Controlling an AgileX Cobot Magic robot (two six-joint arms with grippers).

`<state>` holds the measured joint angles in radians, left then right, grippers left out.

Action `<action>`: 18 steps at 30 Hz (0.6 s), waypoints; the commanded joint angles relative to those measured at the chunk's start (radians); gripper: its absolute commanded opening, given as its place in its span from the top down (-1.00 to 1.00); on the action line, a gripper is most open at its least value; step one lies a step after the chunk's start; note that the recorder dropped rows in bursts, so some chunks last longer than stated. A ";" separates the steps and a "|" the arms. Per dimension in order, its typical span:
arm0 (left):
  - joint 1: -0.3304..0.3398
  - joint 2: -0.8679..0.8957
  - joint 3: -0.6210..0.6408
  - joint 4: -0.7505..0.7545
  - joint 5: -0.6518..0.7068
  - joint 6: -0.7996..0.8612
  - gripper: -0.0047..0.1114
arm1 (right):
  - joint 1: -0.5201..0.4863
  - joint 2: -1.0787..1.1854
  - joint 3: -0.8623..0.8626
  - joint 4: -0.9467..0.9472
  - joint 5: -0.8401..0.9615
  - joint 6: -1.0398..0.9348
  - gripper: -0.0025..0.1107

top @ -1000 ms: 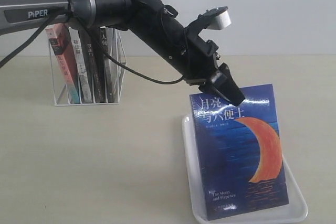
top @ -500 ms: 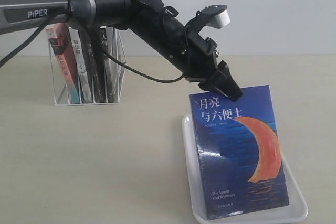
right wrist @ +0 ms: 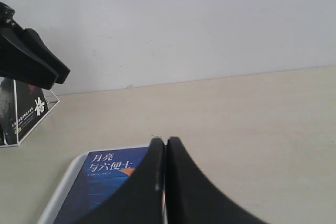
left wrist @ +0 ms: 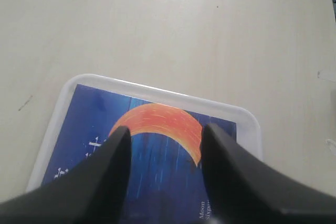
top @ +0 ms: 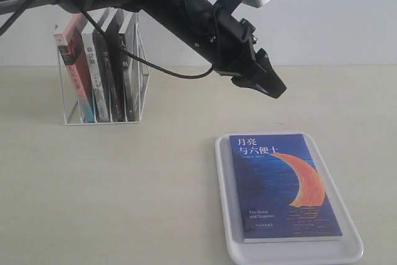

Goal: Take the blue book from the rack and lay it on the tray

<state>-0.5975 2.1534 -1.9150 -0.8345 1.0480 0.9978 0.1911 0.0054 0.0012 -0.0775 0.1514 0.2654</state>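
The blue book with its orange crescent lies flat, cover up, inside the white tray. My left gripper hangs open in the air above the tray's far end, holding nothing. Its wrist view looks down between the two black fingers at the blue book and the tray. The white wire rack stands at the back left, holding the pink-spined and dark books. My right gripper is shut and empty, held back in the air short of the tray's near side; the exterior view does not show it.
Several books remain upright in the rack. The left arm stretches from the upper left over the table, with a cable looping beneath it. A pale wall rises behind the beige tabletop.
The book was propped up on the tray in my left gripper; now it lies flat. The left gripper has let go and risen up and back.
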 commanded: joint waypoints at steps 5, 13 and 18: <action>-0.003 -0.047 -0.005 0.011 0.007 0.002 0.21 | -0.003 -0.005 -0.001 -0.002 -0.011 -0.002 0.96; -0.001 -0.065 0.005 0.094 0.087 -0.137 0.69 | -0.003 -0.005 -0.001 -0.002 -0.007 -0.002 0.96; 0.006 -0.065 0.030 0.096 0.056 -0.232 0.84 | -0.003 -0.005 -0.001 -0.002 -0.007 -0.002 0.96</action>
<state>-0.5951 2.1004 -1.8982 -0.7354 1.1158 0.8178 0.1911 0.0054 0.0012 -0.0775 0.1514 0.2654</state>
